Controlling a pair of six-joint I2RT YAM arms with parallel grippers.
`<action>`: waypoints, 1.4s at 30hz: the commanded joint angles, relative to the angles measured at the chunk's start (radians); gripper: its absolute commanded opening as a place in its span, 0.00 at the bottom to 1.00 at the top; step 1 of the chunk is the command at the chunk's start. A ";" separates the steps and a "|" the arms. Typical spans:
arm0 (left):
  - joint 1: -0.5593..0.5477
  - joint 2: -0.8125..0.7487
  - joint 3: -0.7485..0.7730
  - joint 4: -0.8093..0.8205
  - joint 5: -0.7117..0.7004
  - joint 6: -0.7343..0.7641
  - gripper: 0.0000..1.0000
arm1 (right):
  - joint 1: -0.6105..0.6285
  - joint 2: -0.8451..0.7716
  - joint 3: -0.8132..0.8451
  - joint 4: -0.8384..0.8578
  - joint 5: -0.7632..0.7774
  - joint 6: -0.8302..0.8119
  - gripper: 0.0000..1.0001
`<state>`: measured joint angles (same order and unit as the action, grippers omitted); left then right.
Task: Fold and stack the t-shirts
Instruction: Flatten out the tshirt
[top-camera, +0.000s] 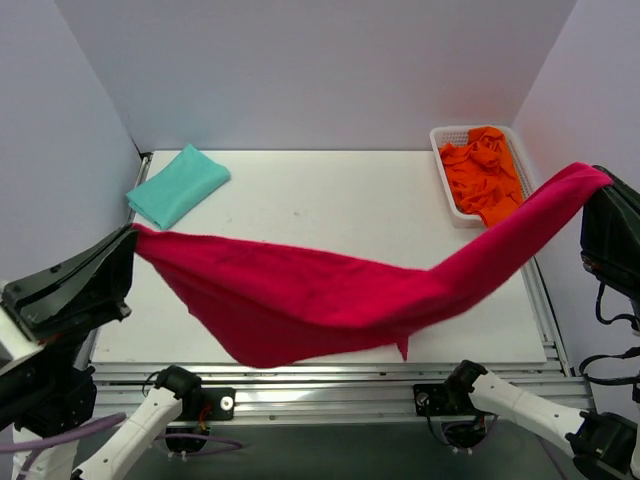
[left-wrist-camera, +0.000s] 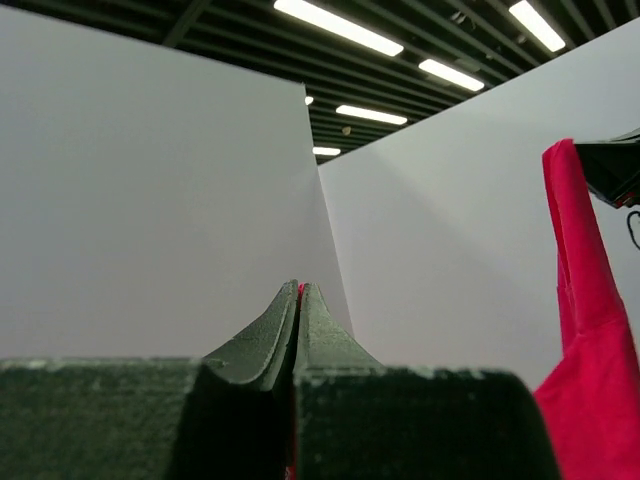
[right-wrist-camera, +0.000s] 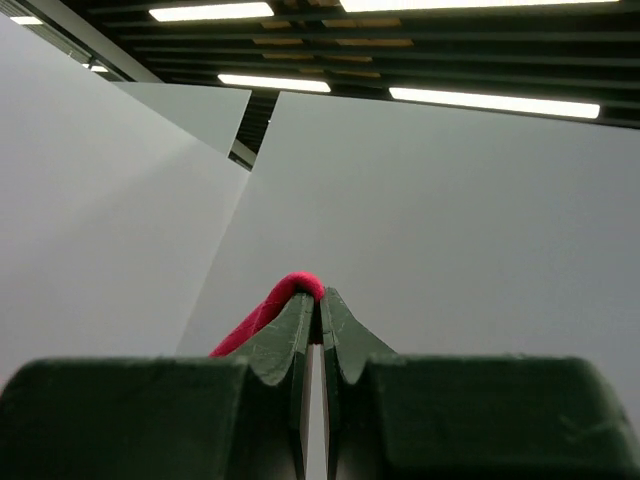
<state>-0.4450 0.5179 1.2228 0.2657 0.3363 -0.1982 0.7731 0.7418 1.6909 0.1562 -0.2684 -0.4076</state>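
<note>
The left pincer (top-camera: 131, 233) hangs above the near-left side of the table (top-camera: 330, 200). Its two fingers are pressed tight on one corner of the crimson t-shirt (top-camera: 330, 300). In the left wrist view only a thin red sliver shows in the seam between them.

The right pincer (top-camera: 598, 180) is held higher, out over the table's right edge. It is clamped on the opposite end of the same shirt, and in the right wrist view a red fold loops over the tips of its closed fingers.

Between the two pincers the crimson t-shirt is stretched out in the air and sags in a wide curve. Its lowest fold droops nearer the left pincer than the right, over the near edge of the table. The pictures do not show whether that fold touches the surface.

Beyond the left pincer, a folded teal t-shirt (top-camera: 178, 185) lies flat near the far-left corner, close beside the red cloth as seen from above.

Beyond the right pincer and a little inward of it, a white basket (top-camera: 437, 150) sits at the far right. It holds crumpled orange t-shirts (top-camera: 482, 170). From above, the raised red cloth crosses in front of the basket's near end.
</note>
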 joint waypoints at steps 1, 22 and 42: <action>0.019 -0.025 0.046 0.061 0.064 -0.004 0.02 | -0.093 0.063 0.058 0.037 -0.143 0.048 0.00; 0.097 0.775 -0.253 0.345 -0.502 0.033 0.02 | -0.365 0.830 -0.175 0.265 0.305 0.216 0.00; 0.327 1.680 0.405 0.009 -0.477 -0.236 0.02 | -0.466 1.821 0.573 0.210 0.647 0.345 0.00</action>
<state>-0.1398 2.1719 1.5715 0.3244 -0.0814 -0.3870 0.3019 2.5492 2.1586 0.3241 0.2081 -0.0875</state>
